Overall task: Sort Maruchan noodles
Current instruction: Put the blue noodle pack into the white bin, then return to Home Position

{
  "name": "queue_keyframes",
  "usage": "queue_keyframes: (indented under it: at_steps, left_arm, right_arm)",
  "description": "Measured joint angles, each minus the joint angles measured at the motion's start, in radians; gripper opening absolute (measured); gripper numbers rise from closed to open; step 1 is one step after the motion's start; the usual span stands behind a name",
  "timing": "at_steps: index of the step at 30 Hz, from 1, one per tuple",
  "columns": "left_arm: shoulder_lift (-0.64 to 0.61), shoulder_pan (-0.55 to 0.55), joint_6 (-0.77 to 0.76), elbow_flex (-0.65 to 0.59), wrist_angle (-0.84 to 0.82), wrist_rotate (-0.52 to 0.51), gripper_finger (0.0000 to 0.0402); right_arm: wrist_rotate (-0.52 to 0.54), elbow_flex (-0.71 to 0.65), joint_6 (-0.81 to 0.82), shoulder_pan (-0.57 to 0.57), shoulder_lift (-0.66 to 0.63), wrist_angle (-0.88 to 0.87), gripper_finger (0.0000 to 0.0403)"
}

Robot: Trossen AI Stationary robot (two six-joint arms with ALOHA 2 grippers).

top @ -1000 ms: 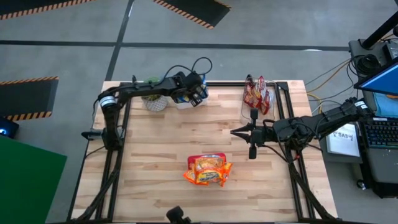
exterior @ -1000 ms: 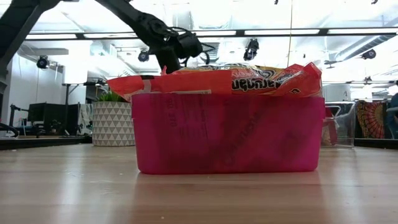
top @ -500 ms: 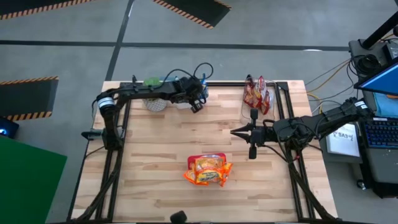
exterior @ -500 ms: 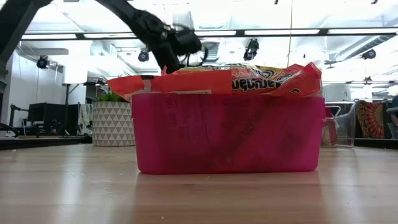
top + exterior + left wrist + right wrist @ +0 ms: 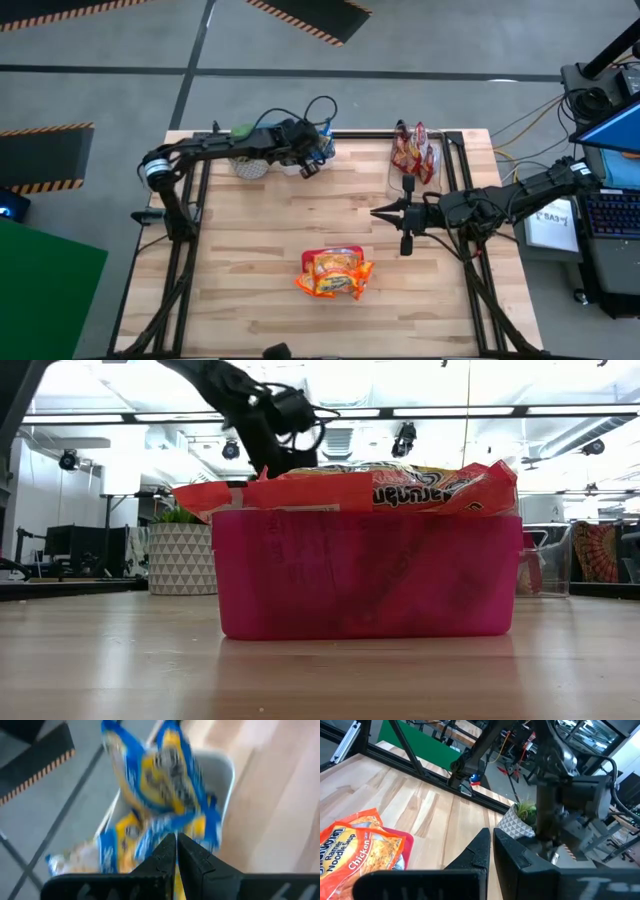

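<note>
While the left gripper (image 5: pixel 312 160) hangs over the white bin (image 5: pixel 226 770) at the table's far edge, here's the read:

Left fingers: clenched tip to tip in the left wrist view, grasping nothing that I can see; blue-and-yellow packets (image 5: pixel 165 785) sit just beyond the tips, in or above the bin.
Right gripper (image 5: pixel 404 215): parked mid-right of the table, fingers pressed together, empty.
Risk 1: top blue packet stands up out of the bin and leans on the rim; a nudge from the wrist could likely tip it out onto the table (image 5: pixel 250 250) or off the far edge.
Risk 2: potted plant (image 5: pixel 250 165) sits just beside the bin, under the left arm; a low swing could clip it.
Risk 3: pink bin (image 5: pixel 365 570) is heaped, orange packets (image 5: pixel 335 272) overhang the rim; one more could slide off.
Packets: flat, crinkly, glossy film; slippery, thin edges.
Locations: blue-yellow in white bin, far-left; orange in pink bin, near centre; dark red packets (image 5: pixel 412 150) upright in clear bin, far-right.
</note>
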Motion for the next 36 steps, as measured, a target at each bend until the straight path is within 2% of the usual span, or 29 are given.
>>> queue_keyframes:
  at_steps: [4,12,18,22,26,29,36]
  left_arm:
    - [-0.022,0.008,0.011,-0.002,-0.105,0.001,0.0]
    - [0.032,0.025,-0.024,-0.064,-0.048,-0.001,0.0]
    - [0.013,0.013,-0.024,-0.073,-0.062,-0.091,0.0]
    - [-0.102,-0.02,-0.016,-0.071,-0.062,-0.097,0.0]
    - [-0.239,-0.078,-0.015,-0.144,-0.023,-0.095,0.0]
    - [-0.375,-0.14,0.017,-0.26,0.094,-0.042,0.0]
    - [-0.71,-0.271,0.065,-0.607,0.393,0.19,0.0]
  right_arm:
    - [0.0,0.0,0.001,0.0,0.0,-0.004,0.0013]
    - [0.0,0.0,0.013,0.0,0.0,-0.005,0.0013]
    - [0.0,0.0,0.002,0.0,-0.001,-0.01,0.0013]
    - [-0.001,-0.001,0.017,-0.008,-0.033,-0.089,0.0013]
    - [-0.001,-0.027,0.078,-0.02,-0.109,-0.123,0.0013]
    - [-0.011,-0.091,0.09,-0.02,-0.177,-0.068,0.0013]
    - [-0.012,-0.272,0.128,-0.02,-0.344,0.107,0.0013]
